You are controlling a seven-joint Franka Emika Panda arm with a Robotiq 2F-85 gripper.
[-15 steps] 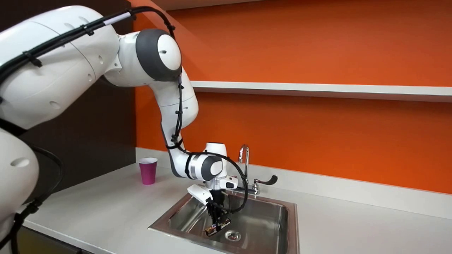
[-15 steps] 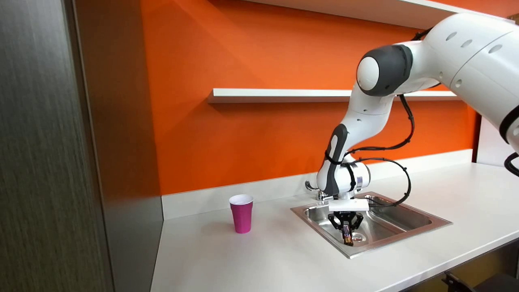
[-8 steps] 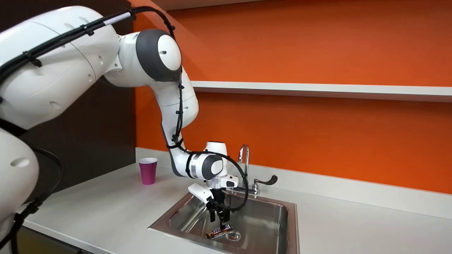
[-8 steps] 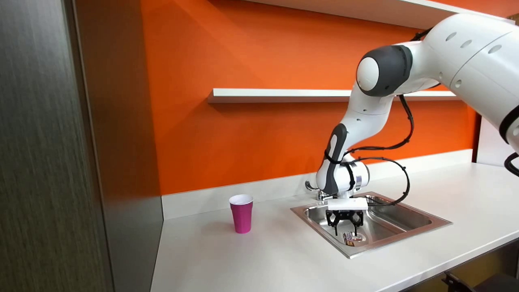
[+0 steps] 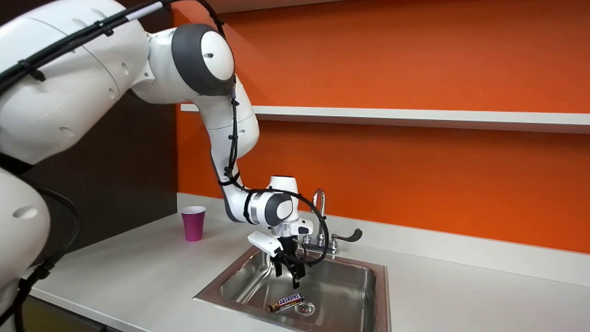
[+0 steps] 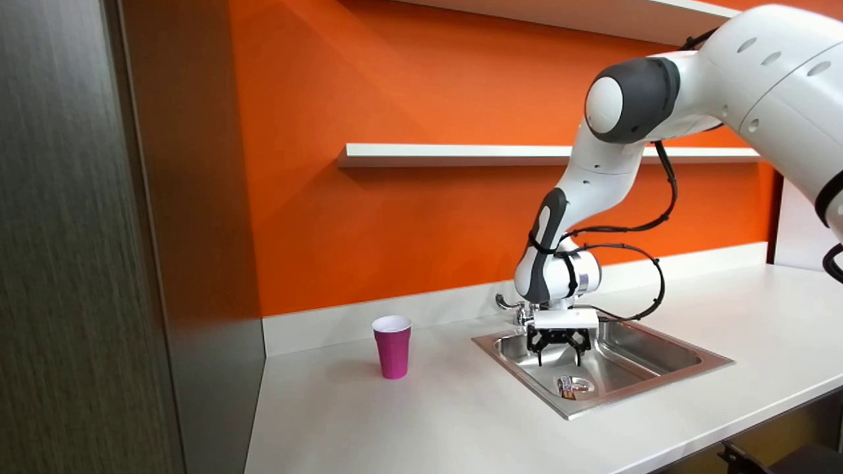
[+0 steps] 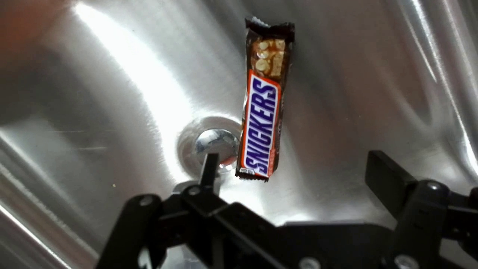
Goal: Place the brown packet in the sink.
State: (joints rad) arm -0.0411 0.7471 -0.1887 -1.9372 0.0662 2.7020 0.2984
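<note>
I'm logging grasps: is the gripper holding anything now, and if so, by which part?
Nothing is held: the gripper stands open, clear of the brown packet, which lies in the sink below it.

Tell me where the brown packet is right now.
In the wrist view, the brown packet lies in the sink, just right of the drain; both exterior views show it below the open claw.
</note>
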